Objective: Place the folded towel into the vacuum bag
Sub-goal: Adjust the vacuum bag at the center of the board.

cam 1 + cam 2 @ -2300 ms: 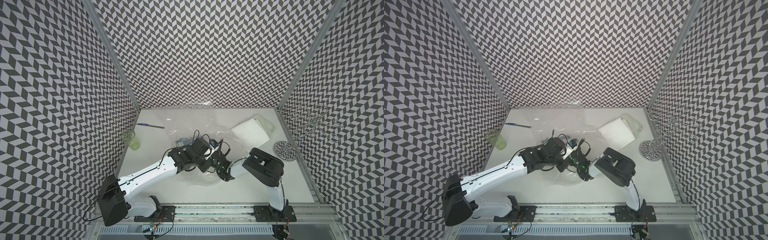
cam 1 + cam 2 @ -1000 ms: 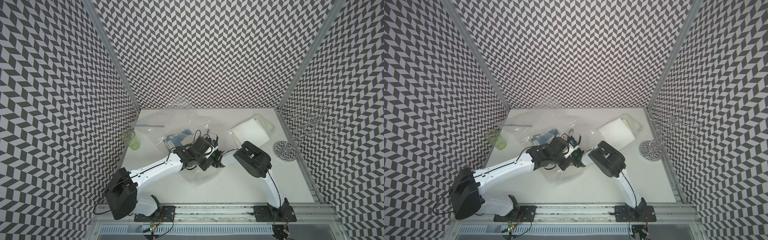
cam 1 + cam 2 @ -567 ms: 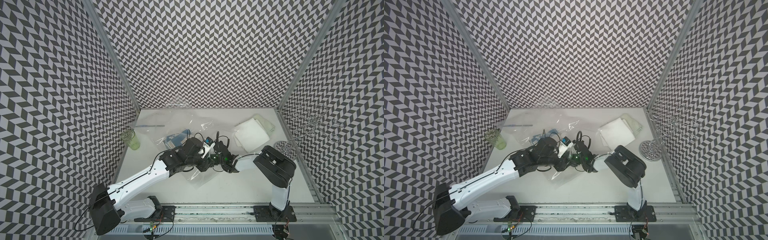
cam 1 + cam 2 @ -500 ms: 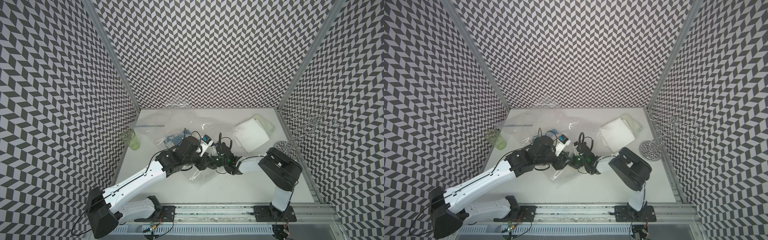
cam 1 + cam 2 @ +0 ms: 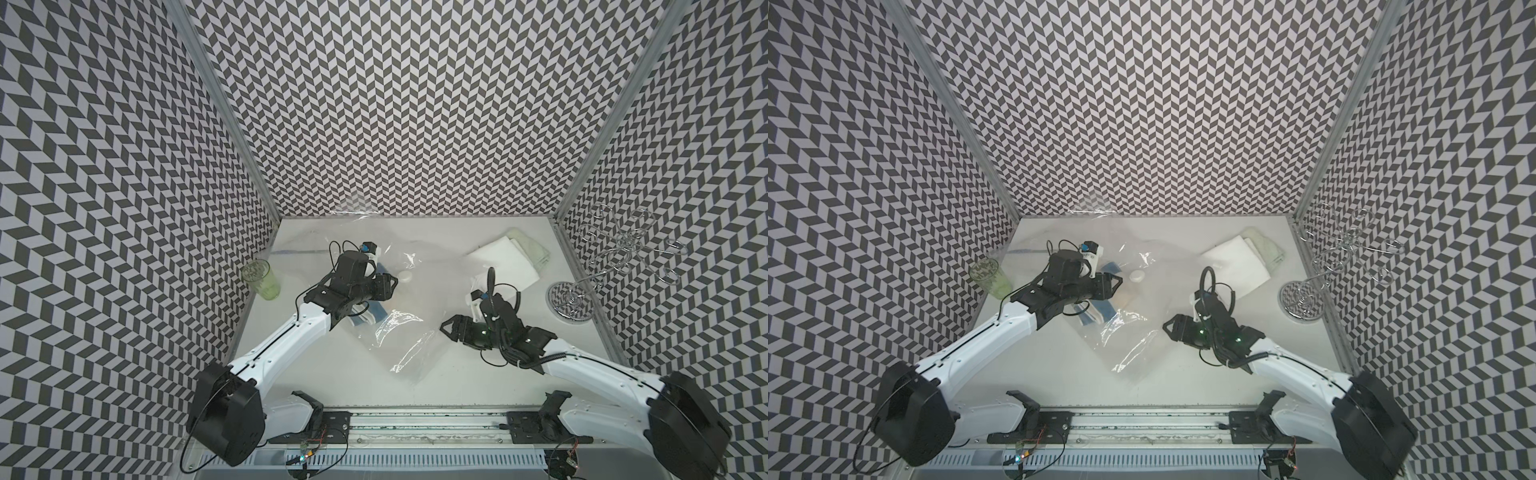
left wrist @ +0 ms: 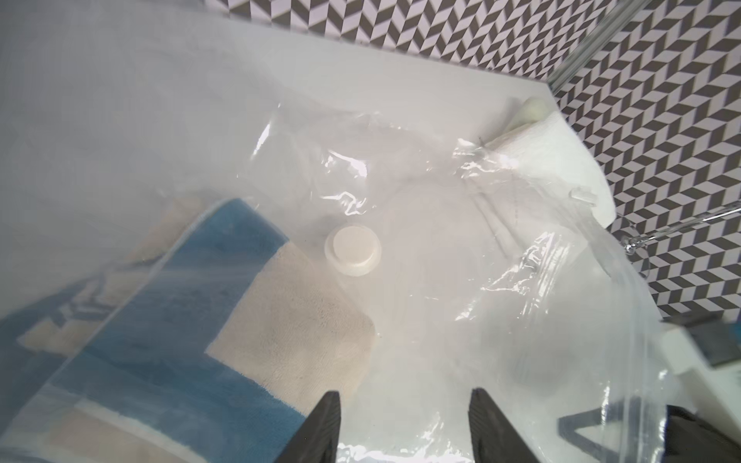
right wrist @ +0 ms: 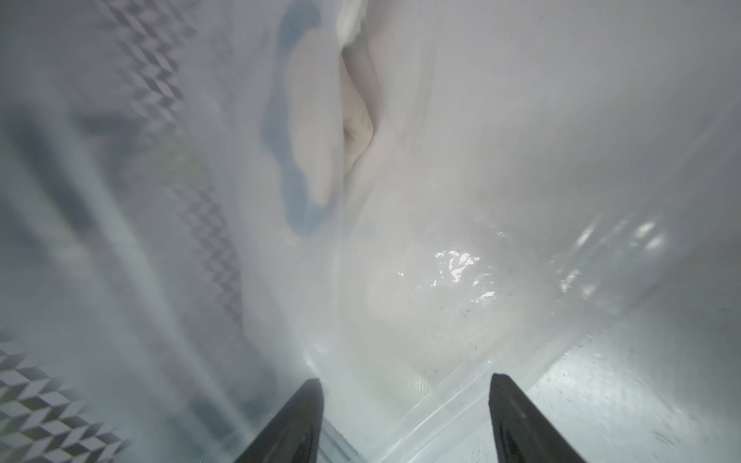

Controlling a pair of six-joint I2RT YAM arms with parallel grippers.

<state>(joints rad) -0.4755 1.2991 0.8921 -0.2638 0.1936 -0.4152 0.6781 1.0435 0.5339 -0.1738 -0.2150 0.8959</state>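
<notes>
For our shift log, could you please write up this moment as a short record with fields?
vacuum bag: clear, crinkled, spread across the table, valve cap facing up
towel: blue and beige, folded, seen through the plastic, apparently inside the bag, beside the valve cap
left gripper: open, above the bag near the towel
right gripper: open, at the bag's edge, holding nothing
also present: white cloths, green cup, wire rack

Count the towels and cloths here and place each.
3. A blue-and-beige towel seen through the clear vacuum bag, left of centre; a white folded towel back right; a pale green cloth just behind it. More may be hidden.
</notes>
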